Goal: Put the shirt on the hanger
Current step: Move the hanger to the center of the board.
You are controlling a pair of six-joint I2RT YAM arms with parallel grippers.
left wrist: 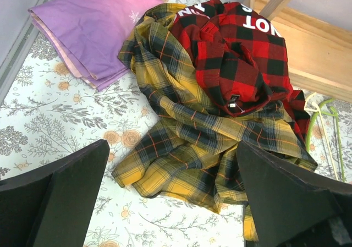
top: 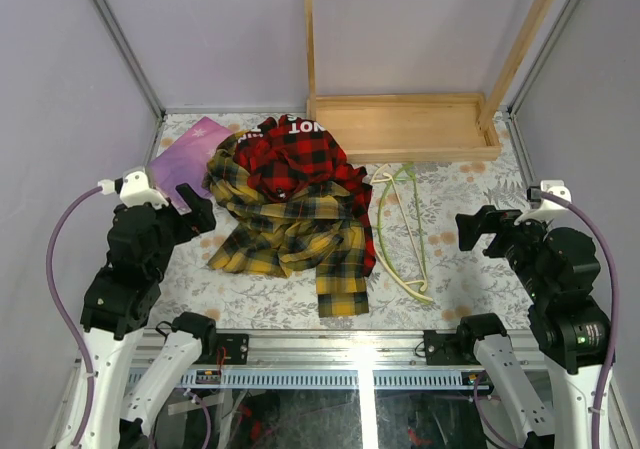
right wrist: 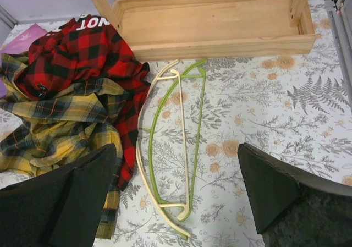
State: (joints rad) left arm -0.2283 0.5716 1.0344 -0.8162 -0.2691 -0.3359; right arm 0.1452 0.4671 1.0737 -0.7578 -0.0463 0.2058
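Counter (top: 470, 281): shirt (top: 290, 237) crumpled at centre, red plaid garment (top: 295, 154) heaped on its far part. Shirt just right of left claw (top: 197, 212); left arm nearer. Hanger (right wrist: 198, 126) flat beside shirt's right edge, long axis near-to-far, overlapping cream hanger (right wrist: 138, 148); right claw (top: 478, 229) nearer. Both claws released, holding nothing. Right wrist view separates hangers; top view merges them.

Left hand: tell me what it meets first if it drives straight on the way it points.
Most likely the shirt: its yellow plaid folds lie straight ahead of the open left hand. Depth is unclear, so it might touch the table just short first.
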